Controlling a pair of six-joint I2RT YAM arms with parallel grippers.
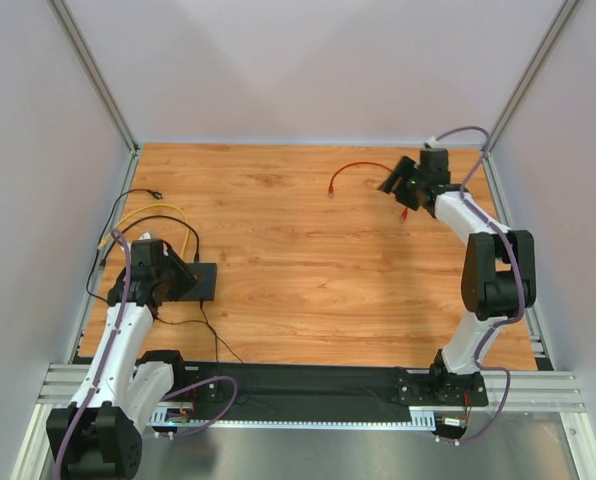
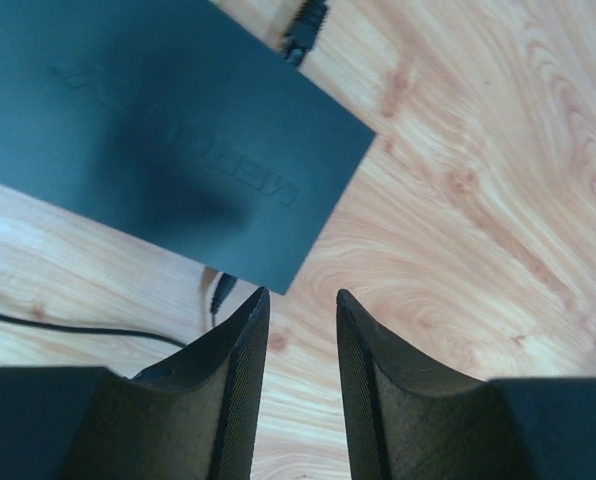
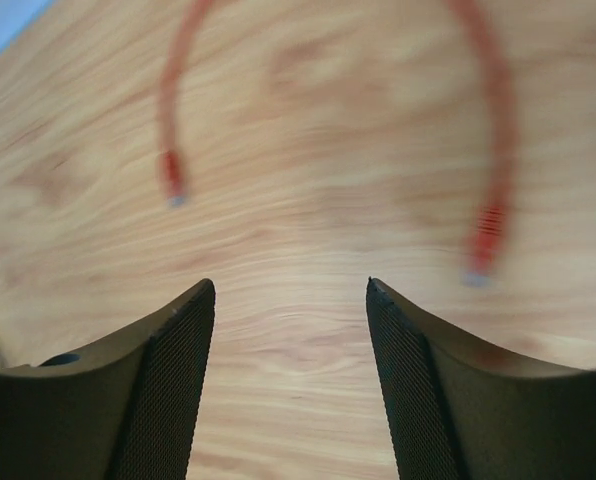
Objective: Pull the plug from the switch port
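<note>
The switch is a flat black box at the table's left side. My left gripper hovers at its near corner, jaws apart with only wood between them. A red cable lies far right on the table, apart from the switch. Both its ends show in the right wrist view: one plug on the left, the other plug on the right. My right gripper stands open above the wood just short of them, holding nothing.
Yellow cables and black cables loop behind the switch at the left edge. A black lead runs out from under the switch, and another trails toward the arm bases. White walls with metal posts enclose the table.
</note>
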